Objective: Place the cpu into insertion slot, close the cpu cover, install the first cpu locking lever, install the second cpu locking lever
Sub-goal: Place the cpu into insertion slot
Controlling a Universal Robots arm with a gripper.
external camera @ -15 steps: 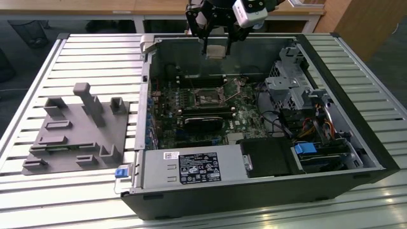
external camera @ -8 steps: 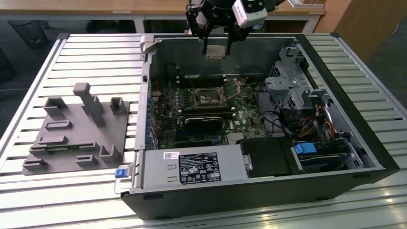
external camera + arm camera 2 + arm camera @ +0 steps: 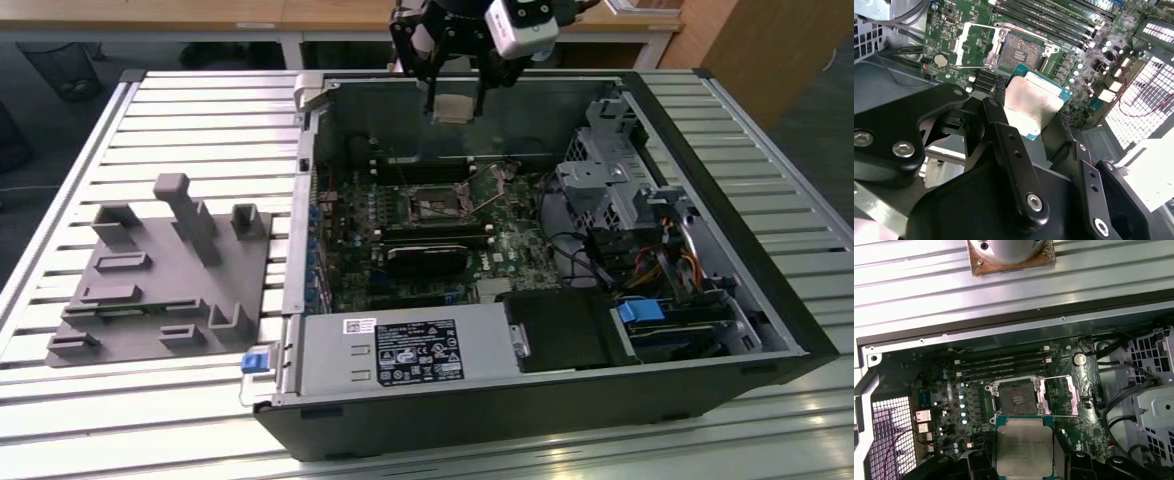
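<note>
My gripper (image 3: 454, 100) hangs above the far wall of the open computer case (image 3: 747, 200), shut on the cpu (image 3: 454, 108). Both wrist views show the chip, the cpu (image 3: 1034, 105) with its grey metal top and the cpu (image 3: 1024, 445) clamped between black fingers (image 3: 999, 125). Below and ahead lies the insertion slot (image 3: 1014, 399), a square socket with a dark centre, uncovered. The cpu cover (image 3: 1058, 396) is flipped open beside the socket. In the second wrist view the insertion slot (image 3: 1023, 50) and the open cpu cover (image 3: 976, 45) sit beyond the chip. The chip is well above the board, not touching the socket.
Long memory slots (image 3: 1004, 365) run beside the socket. A black heatsink block (image 3: 427, 262), a power supply (image 3: 400, 355) and a metal drive cage (image 3: 614, 180) stand inside the case. A grey fixture (image 3: 167, 270) with upright pegs rests on the slatted table (image 3: 200, 100) at the exterior view's left.
</note>
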